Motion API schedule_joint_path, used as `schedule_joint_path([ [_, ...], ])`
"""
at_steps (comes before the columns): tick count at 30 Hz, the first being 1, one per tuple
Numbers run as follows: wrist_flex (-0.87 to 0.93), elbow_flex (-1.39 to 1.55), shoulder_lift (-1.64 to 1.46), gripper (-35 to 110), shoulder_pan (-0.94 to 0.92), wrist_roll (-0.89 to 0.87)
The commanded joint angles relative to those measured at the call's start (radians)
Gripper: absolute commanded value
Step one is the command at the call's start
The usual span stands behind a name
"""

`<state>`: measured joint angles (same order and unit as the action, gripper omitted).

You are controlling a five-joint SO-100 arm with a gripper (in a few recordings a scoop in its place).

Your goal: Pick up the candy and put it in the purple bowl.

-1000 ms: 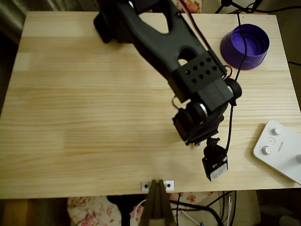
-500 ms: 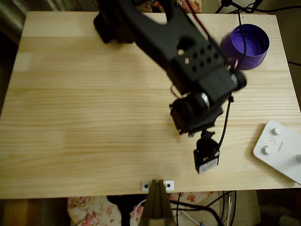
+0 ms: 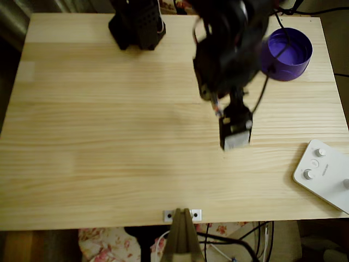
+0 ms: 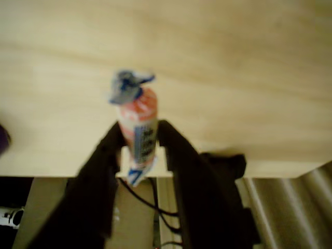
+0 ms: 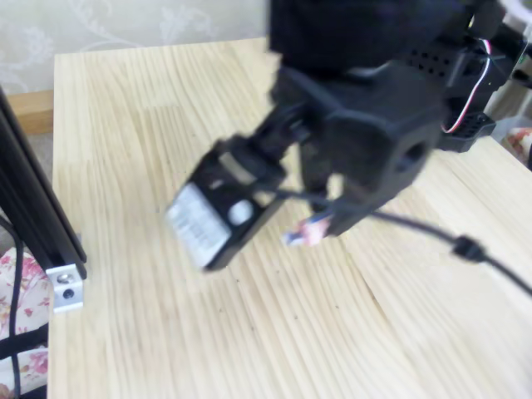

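- The pine table (image 3: pixel 98 136) is spreading wide and bare under the arm, pale boards running across the overhead view
- The black arm (image 3: pixel 234 49) is hanging over the table's right part in the overhead view, its bulk blurred and sitting just left of the bowl
- The purple bowl (image 3: pixel 292 57) is standing upright near the far right corner, a dark cable crossing in front of it, its violet inside looking empty as far as it shows
- The white device with knobs (image 3: pixel 324 174) is lying at the right edge, well apart from the bowl
- The gripper (image 4: pixel 139 150) is pinching narrow, jaws closed against the sweet's lower half in the wrist view, with bare wood beneath it
- The candy (image 4: pixel 137 122) is riding off the table between the jaws, one twisted bluish end poking out past the tips, the other tucked at the bottom; a pinkish scrap (image 5: pixel 306 235) is peeking from under the arm in the fixed view
- Judging the risk: much of the slick wrapper is sticking out beyond the fingertips, so a swing could be twisting it loose short of the bowl
- Also worth watching: that cable near the rim could be nudging the bowl, or an early release could be dropping the candy beside it
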<state>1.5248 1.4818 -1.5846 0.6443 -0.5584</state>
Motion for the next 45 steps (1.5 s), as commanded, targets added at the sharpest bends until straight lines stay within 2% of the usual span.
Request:
schedule_joint_path([
  [1, 0.005, 0.104, -0.272, 0, 0.066, -0.058],
  [8, -0.032, 0.216, -0.534, -1, 0.230, -0.009],
  [16, -0.107, 0.156, -0.626, -1, 0.436, 0.195],
  [22, -0.175, 0.002, -0.479, -1, 0.512, 0.293],
  [26, -0.268, -0.066, -0.341, -1, 0.531, 0.301],
  [33, -0.311, -0.272, -0.123, -1, 0.594, 0.270],
  [39, -0.402, -0.259, -0.026, -1, 0.704, 0.222],
  [45, -0.486, -0.224, 0.051, 2, 0.729, 0.199],
])
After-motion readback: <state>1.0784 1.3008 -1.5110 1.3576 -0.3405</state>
